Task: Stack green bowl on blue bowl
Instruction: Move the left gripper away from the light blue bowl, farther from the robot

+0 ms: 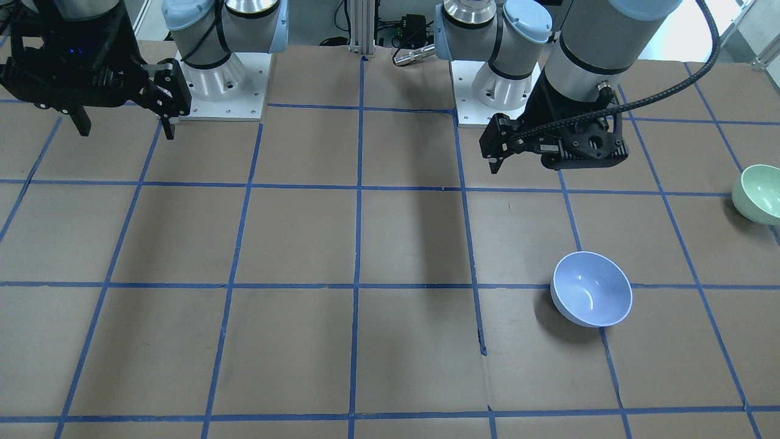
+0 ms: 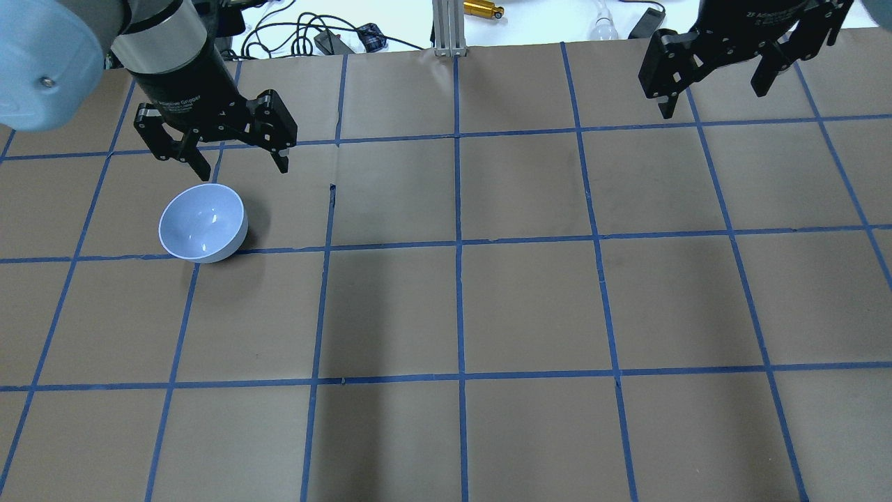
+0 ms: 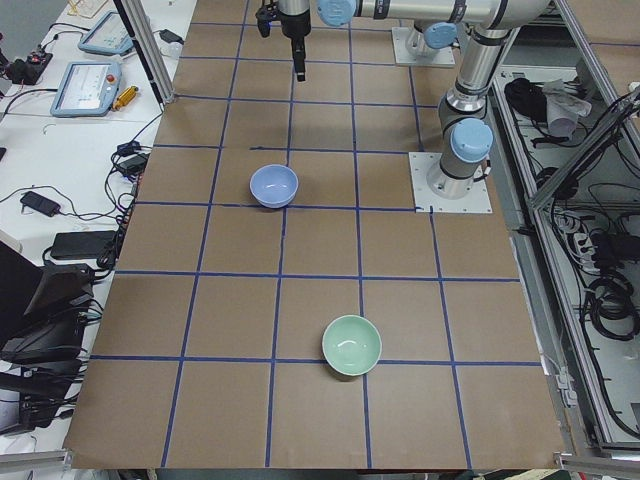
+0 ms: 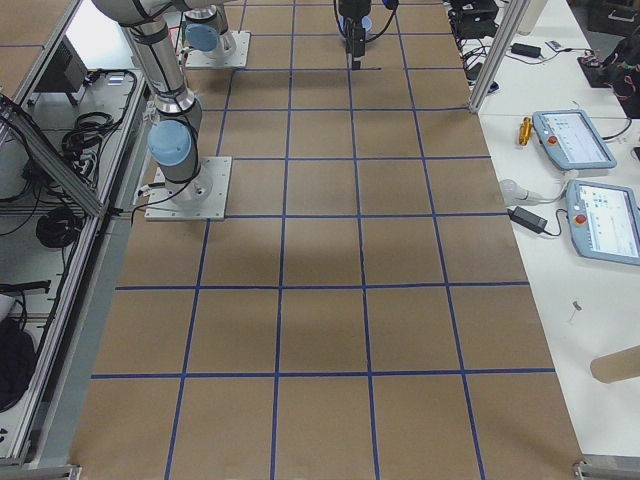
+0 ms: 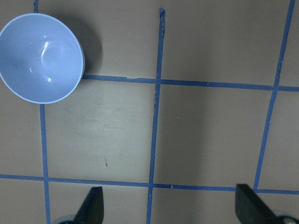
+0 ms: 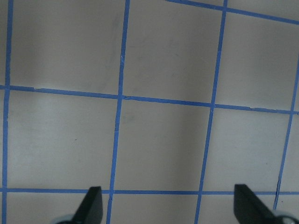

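The blue bowl stands upright on the brown table on my left side; it also shows in the front view, the left side view and the left wrist view. The green bowl stands upright further out toward the table's left end, apart from the blue one and outside the overhead view. My left gripper hovers open and empty high up, nearer to me than the blue bowl, with its fingertips wide apart. My right gripper is open and empty, high over the far right of the table.
Blue tape lines divide the table into squares. The two arm bases stand at the robot's edge. Cables and gear lie beyond the far edge. A side bench with tablets runs along the table.
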{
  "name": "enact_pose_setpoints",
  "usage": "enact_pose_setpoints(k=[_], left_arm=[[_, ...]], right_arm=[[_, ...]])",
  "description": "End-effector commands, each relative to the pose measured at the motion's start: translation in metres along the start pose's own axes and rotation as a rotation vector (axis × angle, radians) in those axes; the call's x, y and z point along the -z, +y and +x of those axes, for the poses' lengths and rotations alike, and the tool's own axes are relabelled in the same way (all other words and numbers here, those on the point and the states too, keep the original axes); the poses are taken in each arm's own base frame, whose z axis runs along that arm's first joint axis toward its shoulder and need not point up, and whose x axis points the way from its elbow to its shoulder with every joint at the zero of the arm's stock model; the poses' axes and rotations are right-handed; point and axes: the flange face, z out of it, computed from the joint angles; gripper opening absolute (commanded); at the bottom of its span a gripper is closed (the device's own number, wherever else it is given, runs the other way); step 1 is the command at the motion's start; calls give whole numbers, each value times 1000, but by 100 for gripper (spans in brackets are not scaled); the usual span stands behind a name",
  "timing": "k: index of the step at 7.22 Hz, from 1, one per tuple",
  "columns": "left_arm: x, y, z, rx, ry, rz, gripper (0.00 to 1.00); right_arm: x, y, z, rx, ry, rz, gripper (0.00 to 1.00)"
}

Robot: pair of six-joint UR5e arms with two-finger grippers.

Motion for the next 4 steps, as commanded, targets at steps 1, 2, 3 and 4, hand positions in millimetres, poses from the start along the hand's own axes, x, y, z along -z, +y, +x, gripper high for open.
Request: enact_pose_setpoints(k=[1,2,3,4], left_arm=[[1,3,0,-1,-1,2,100],[3,4,0,-1,1,6,100],[4,6,-1,-1,-2,6,100],[5,6,-1,-1,-1,9,100]], right_arm=[[0,0,0,0,0,0,100],[0,0,0,0,0,0,100],[0,0,0,0,0,0,100],[0,0,0,0,0,0,100]])
